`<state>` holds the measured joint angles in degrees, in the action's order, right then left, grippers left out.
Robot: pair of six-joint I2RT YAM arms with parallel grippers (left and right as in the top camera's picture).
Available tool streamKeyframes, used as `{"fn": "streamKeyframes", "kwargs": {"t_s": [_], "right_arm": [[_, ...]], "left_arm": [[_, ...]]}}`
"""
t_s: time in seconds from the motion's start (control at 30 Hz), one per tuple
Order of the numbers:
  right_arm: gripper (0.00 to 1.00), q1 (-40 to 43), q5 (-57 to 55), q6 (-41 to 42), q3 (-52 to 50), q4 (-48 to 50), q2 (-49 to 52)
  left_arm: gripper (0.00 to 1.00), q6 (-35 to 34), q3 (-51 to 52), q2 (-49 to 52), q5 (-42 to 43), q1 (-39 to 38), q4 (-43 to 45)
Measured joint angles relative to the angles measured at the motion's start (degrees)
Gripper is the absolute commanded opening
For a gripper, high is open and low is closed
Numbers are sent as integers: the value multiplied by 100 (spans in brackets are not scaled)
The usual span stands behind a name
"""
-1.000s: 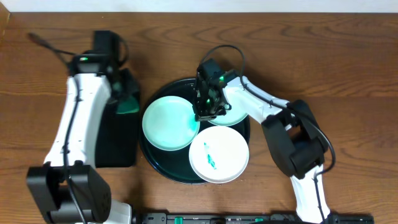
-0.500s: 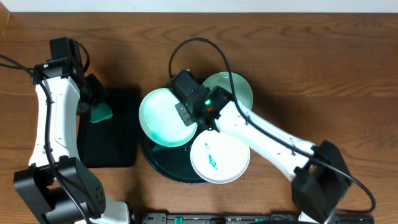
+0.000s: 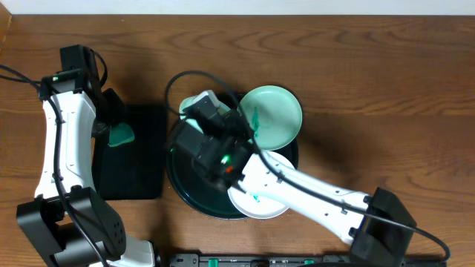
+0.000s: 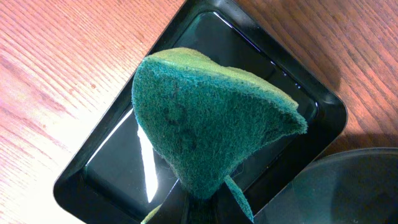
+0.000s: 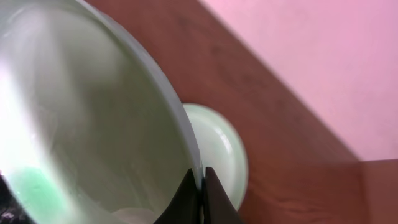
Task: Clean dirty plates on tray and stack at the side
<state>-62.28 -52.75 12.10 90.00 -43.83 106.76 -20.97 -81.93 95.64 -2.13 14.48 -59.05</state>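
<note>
White arms point(image 3: 63, 148), black joints point(image 3: 382, 222), black cables point(image 3: 172, 83)

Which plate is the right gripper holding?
The left plate, rim pinched in the right gripper, tilted up; the mint plate and smeared white plate lie free.

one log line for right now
left claw: shut on sponge over rectangular tray | right claw: shut on plate rim, plate tilted
</note>
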Motion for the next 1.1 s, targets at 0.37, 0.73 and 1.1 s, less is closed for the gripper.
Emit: {"fn": "streamKeyframes", "kwargs": {"t_s": [0.37, 0.73, 1.1], "right_arm": [[1, -422, -1851, -162, 0, 516, -2], [1, -417, -1268, -319, 0, 225, -2], [1, 844, 3075, -74, -7, -114, -136]], "left_arm": [[7, 0, 0, 0, 0, 0, 0], [7, 2, 0, 0, 0, 0, -2], [7, 48, 0, 0, 0, 0, -9]]}}
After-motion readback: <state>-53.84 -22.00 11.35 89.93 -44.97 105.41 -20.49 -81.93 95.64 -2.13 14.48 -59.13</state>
